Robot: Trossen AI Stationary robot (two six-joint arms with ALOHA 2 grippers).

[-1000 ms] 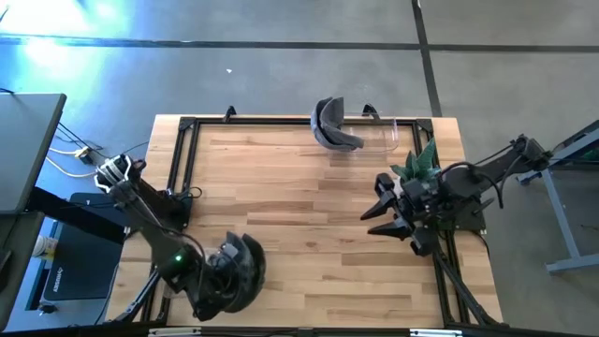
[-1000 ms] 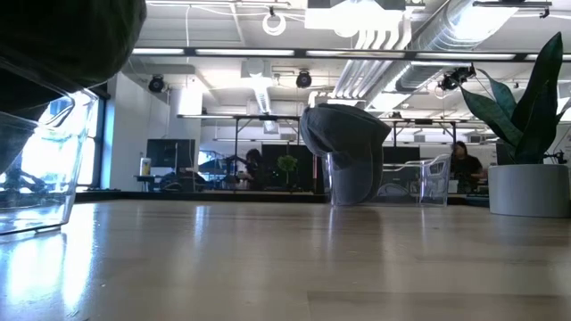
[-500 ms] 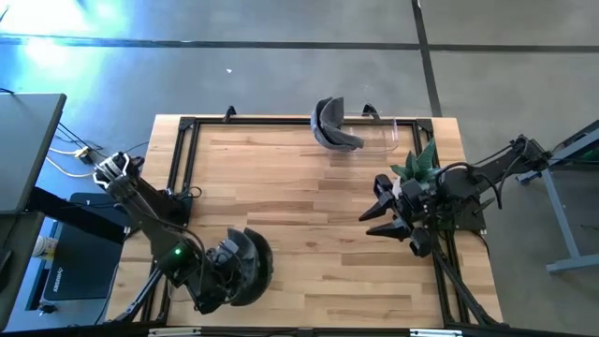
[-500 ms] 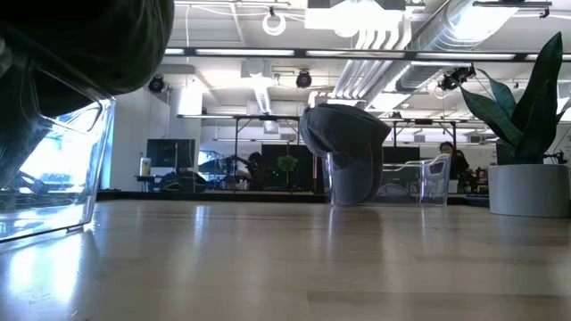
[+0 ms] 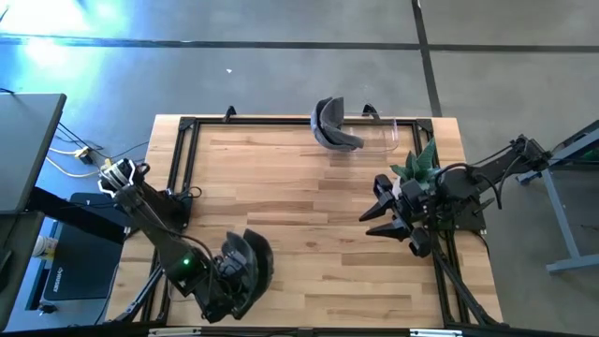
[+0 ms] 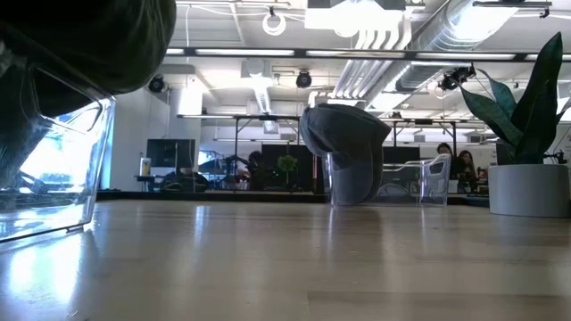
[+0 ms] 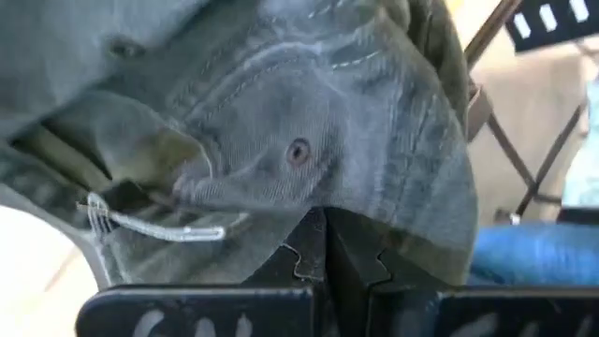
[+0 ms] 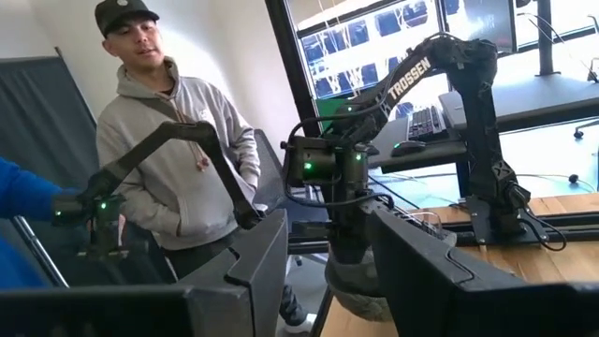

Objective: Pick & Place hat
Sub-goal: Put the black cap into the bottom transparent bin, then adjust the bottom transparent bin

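at the lower left of the high view, a grey hat (image 5: 245,265) is being pinched by the pressed-together left gripper (image 5: 225,281) over a clear container (image 6: 53,169). a second hat (image 5: 329,124) is being carried on another clear container (image 5: 386,137) at top centre. the right gripper (image 5: 386,217) is being kept spread, empty, at right.

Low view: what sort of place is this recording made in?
Probably an open-plan office or robotics lab: exposed ceiling ducts, rows of desks with monitors behind the wooden table, and a potted plant on it.
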